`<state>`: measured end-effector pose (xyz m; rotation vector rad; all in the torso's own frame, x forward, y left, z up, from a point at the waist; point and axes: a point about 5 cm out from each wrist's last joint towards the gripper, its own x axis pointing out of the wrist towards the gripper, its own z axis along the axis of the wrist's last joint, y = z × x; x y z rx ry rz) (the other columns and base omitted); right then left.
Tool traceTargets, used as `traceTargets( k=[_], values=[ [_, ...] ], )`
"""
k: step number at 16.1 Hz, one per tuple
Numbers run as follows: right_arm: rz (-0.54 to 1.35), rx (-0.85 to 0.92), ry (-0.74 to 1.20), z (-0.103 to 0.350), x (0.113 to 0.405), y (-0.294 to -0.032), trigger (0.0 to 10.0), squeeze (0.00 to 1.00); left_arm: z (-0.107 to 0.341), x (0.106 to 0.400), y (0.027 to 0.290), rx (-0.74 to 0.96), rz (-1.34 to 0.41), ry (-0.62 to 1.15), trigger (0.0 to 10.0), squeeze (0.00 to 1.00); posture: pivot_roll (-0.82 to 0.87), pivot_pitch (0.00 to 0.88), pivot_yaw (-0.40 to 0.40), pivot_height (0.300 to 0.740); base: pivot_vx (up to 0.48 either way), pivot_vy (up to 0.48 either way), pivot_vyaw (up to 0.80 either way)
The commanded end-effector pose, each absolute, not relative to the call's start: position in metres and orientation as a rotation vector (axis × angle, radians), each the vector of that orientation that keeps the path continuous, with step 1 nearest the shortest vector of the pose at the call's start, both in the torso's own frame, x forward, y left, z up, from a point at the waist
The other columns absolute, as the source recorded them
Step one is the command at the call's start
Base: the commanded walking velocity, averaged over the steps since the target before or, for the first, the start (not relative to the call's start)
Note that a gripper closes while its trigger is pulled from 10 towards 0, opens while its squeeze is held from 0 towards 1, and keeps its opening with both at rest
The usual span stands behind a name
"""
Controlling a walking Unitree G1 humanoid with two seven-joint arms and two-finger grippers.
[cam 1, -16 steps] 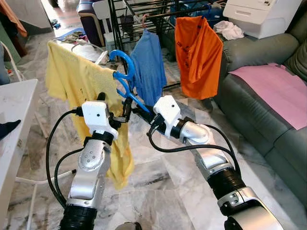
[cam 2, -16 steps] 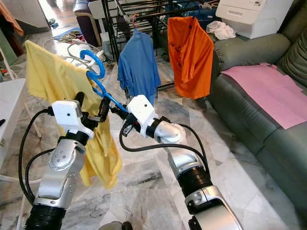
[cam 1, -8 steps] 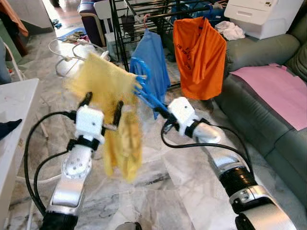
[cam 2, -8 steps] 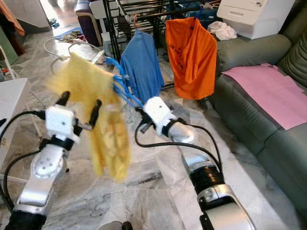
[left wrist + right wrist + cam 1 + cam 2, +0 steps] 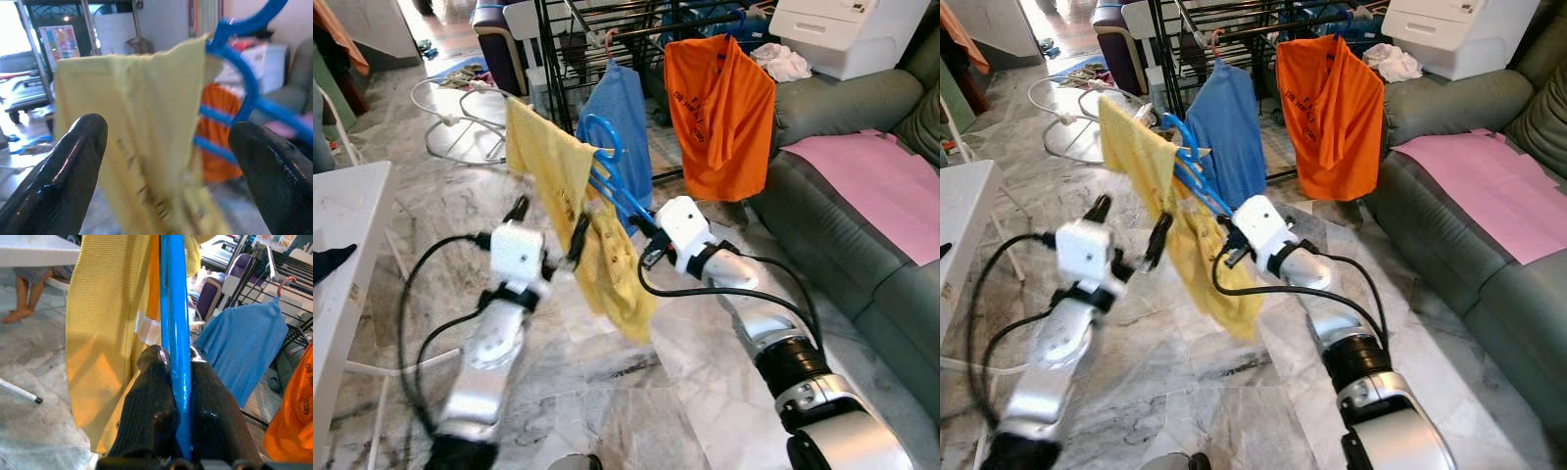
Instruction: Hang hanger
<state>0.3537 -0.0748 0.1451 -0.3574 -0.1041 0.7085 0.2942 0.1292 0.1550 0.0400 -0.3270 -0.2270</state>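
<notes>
The right gripper (image 5: 177,382) is pinching the stiff blue hanger (image 5: 607,171) by its arm. The left gripper (image 5: 548,215) is hovering spread beside the limp yellow shirt (image 5: 578,211), which looks likely to slide.

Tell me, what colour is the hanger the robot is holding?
Bright blue. The hanger shows best in the right wrist view, clamped between the right gripper's fingers.

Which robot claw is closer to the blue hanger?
The right claw. It is shut tight on the blue hanger, pinching its bar. The left claw is open beside the yellow shirt draped on that hanger, not touching the hanger.
</notes>
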Motion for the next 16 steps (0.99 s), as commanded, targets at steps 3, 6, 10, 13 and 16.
traceTargets(
  k=[3,6,10,13,16],
  values=[
    [0.727,-0.346,-0.202,0.167,0.358,-0.066,0.0,0.00,0.158,0.297,0.124,-0.072,-0.237,-0.313,10.0,0.43,-0.02,0.017,0.054,0.740,0.000,0.000,0.00],
    [0.756,-0.320,-0.214,0.169,0.354,-0.058,0.0,0.00,0.154,0.300,0.118,-0.042,-0.252,-0.296,10.0,0.00,-0.03,0.022,0.061,0.740,0.000,0.000,0.00],
    [0.792,-0.308,-0.227,0.172,0.351,-0.054,0.0,0.00,0.157,0.307,0.109,-0.058,-0.269,-0.302,10.0,0.00,-0.04,0.023,0.064,0.740,0.000,0.000,0.00],
    [0.827,-0.289,-0.235,0.174,0.345,-0.052,0.0,0.00,0.155,0.316,0.110,-0.021,-0.219,-0.308,8.1,0.00,-0.04,0.022,0.065,0.740,0.000,0.000,0.00],
    [0.837,-0.290,-0.223,0.170,0.340,-0.058,0.0,0.00,0.158,0.324,0.114,-0.027,-0.184,-0.318,0.0,0.00,-0.05,0.023,0.063,0.740,0.000,0.000,0.00]
  ],
)
